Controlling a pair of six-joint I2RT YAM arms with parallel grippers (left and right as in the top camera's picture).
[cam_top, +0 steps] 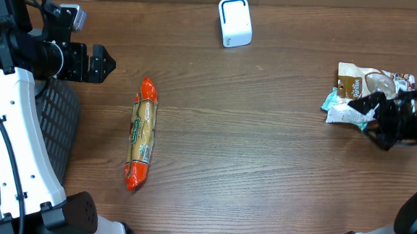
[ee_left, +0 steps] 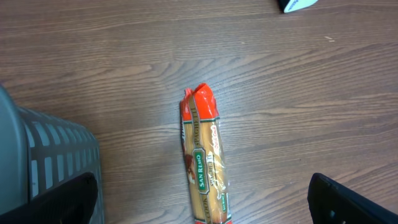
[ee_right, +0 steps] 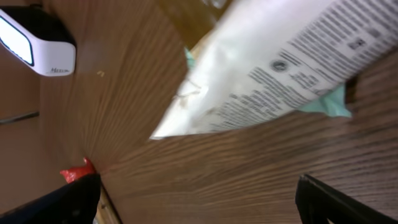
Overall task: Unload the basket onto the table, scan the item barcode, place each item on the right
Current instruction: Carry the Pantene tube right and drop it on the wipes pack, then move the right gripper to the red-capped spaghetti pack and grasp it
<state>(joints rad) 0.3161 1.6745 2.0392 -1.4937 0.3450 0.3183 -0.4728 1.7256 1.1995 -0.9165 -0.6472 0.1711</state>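
The white barcode scanner [cam_top: 234, 22] stands at the table's back edge, also visible in the right wrist view [ee_right: 34, 40]. A long spaghetti pack with red ends [cam_top: 141, 133] lies left of centre. My left gripper [cam_top: 103, 63] hovers open above and left of it, so the pack [ee_left: 203, 162] shows between the wide jaws [ee_left: 205, 202]. At the far right lies a white printed snack bag [cam_top: 362, 90] on a teal packet [cam_top: 329, 101]. My right gripper [cam_top: 364, 118] is open just in front of that bag [ee_right: 273, 68], nothing between its fingers [ee_right: 199, 199].
A grey mesh basket [cam_top: 56, 122] sits at the left table edge under the left arm; its wall [ee_left: 43, 155] is close to the left finger. Bare wood lies between the spaghetti pack and the snack bag.
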